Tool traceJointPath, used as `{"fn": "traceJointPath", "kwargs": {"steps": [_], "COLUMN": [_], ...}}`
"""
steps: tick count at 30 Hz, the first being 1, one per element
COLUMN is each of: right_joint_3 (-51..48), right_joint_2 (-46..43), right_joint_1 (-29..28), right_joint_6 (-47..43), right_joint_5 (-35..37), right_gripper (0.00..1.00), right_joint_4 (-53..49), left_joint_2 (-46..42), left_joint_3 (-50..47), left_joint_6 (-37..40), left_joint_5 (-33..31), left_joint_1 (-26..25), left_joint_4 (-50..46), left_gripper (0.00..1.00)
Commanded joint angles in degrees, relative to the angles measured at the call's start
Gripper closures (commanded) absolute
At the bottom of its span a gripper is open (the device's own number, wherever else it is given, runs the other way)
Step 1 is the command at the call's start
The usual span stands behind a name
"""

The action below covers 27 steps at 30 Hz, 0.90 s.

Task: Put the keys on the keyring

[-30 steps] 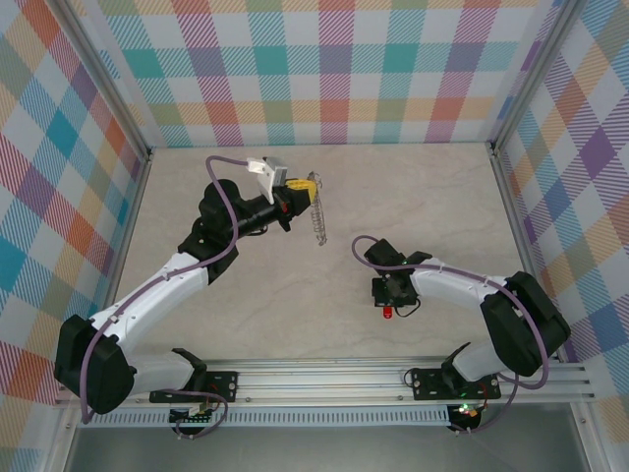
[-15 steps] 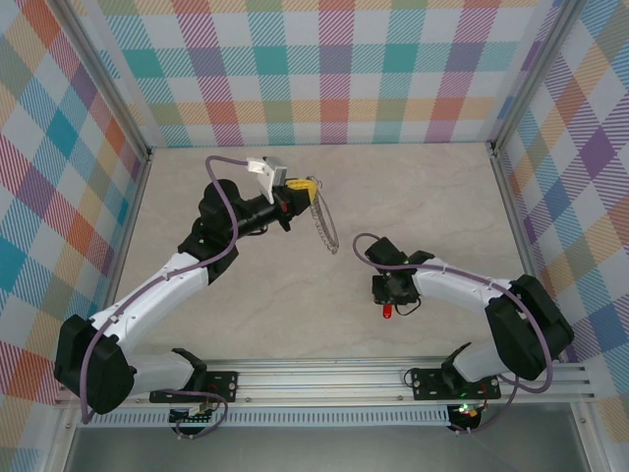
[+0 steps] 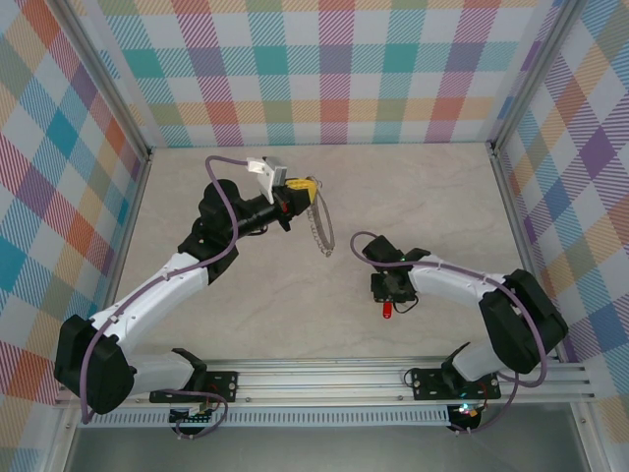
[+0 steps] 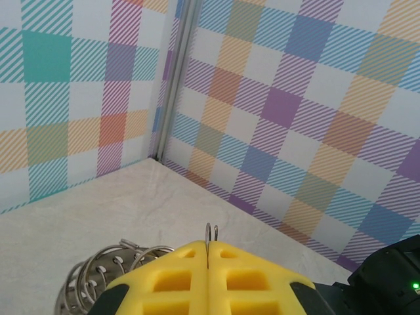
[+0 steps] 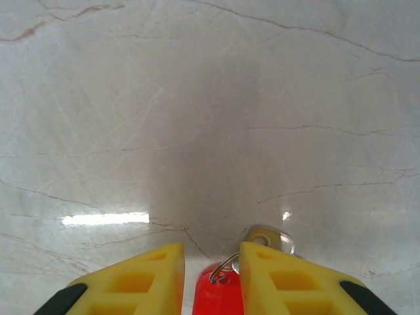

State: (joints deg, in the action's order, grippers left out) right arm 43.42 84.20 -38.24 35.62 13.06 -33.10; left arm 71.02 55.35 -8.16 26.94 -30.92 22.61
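Beige marbled table [image 3: 432,197], plaid walls [image 3: 334,69] on three sides. My left arm [image 3: 167,280] reaches out over mid-table, raised. My right arm [image 3: 462,285] bends inward, low over the near-right part of the surface.

Note on my left claw [image 3: 301,187]: clenched, yellow fingers [image 4: 170,275] pressed flat together, grasping the keyring [image 3: 317,224] by its thin wire, which pokes up from the seam between them in the wrist view. The hoop hangs down from the grip, seen nearly edge-on from above. Its small loops [image 4: 98,272] bunch just left of the fingers in the wrist view.

Note on my right claw [image 5: 211,252]: released, fingers parted and pointing down at the table. The key [image 5: 216,292] lies on the table between them, red head in the gap, a sliver of space showing beside the left-hand finger of that view. A small wire ring [image 5: 225,268] sits at the head. A silver piece [image 5: 269,237] shows past the other fingertip; whether it is the blade I cannot tell. Key and keyring are well apart.
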Motion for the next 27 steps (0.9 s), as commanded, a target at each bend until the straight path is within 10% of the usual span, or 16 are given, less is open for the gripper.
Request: {"fn": "traceJointPath", "kwargs": {"steps": [1,27], "right_joint_3": [1.3,0.9], "right_joint_2": [1.1,-4.8], "right_joint_1": [-0.3,-0.3], "right_joint_6": [1.0,0.4], "right_joint_5": [1.1,0.8], "right_gripper": [0.74,1.0], "right_joint_4": [-1.1,-4.6], "left_joint_2": [-1.2,-0.5], "left_joint_3": [-0.4,-0.2], "left_joint_6": [-0.3,-1.2], "left_joint_5": [0.8,1.4], "left_joint_1": [0.9,0.9], "left_joint_4": [3.7,4.2], "left_gripper": [1.0,1.0]}}
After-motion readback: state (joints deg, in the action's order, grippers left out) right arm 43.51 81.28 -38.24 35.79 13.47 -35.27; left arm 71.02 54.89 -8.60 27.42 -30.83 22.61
